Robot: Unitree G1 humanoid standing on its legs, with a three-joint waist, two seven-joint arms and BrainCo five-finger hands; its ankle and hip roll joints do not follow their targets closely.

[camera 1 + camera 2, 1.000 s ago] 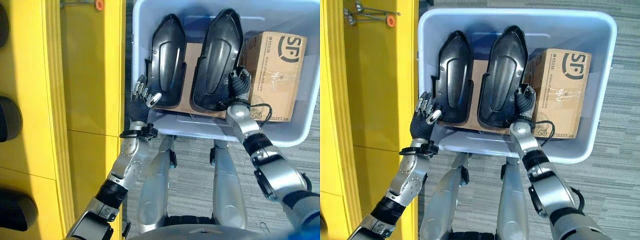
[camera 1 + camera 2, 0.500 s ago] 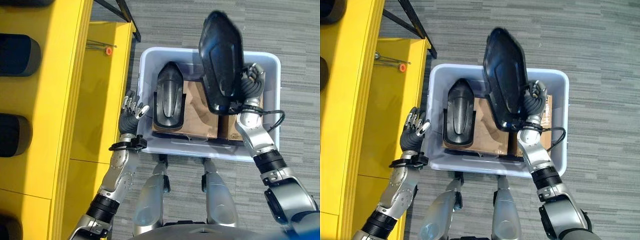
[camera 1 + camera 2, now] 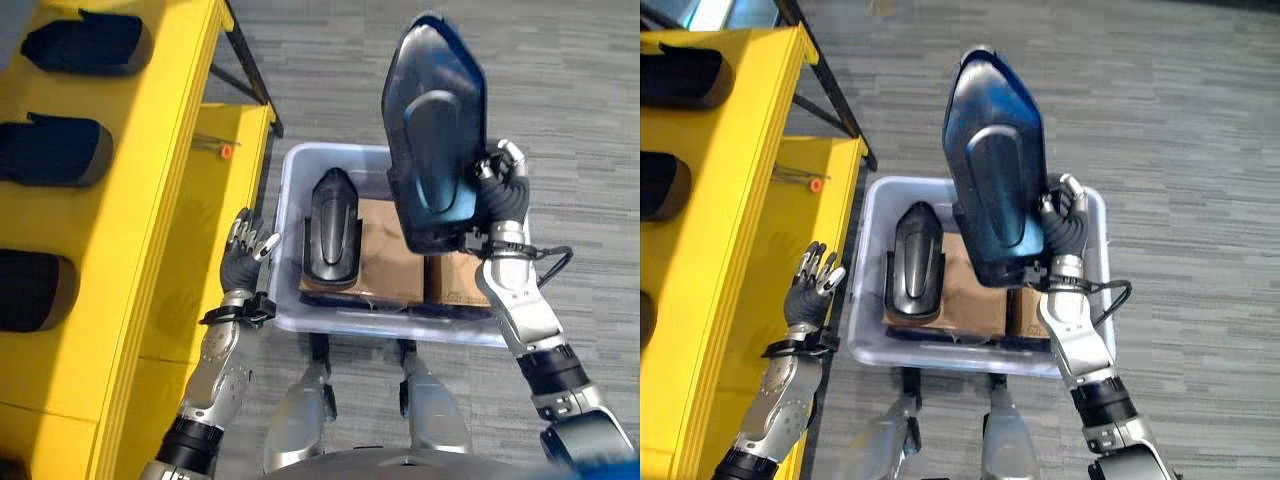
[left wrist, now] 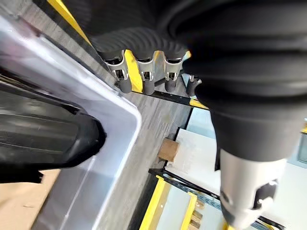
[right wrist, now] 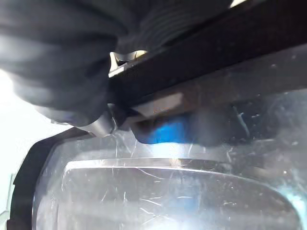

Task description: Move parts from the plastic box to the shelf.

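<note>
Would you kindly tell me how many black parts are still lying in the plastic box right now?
1. One black part lies in the plastic box on the cardboard; the right hand holds another part above it. More may be hidden beneath.

The raised black part (image 3: 995, 190) covers the far middle of the plastic box (image 3: 975, 355) and much of the cardboard boxes (image 3: 455, 282) inside. The right hand (image 3: 503, 190) sits half behind that part's edge. The yellow shelf (image 3: 120, 260) runs off the picture's left, cutting its dark parts (image 3: 30, 290).
</note>
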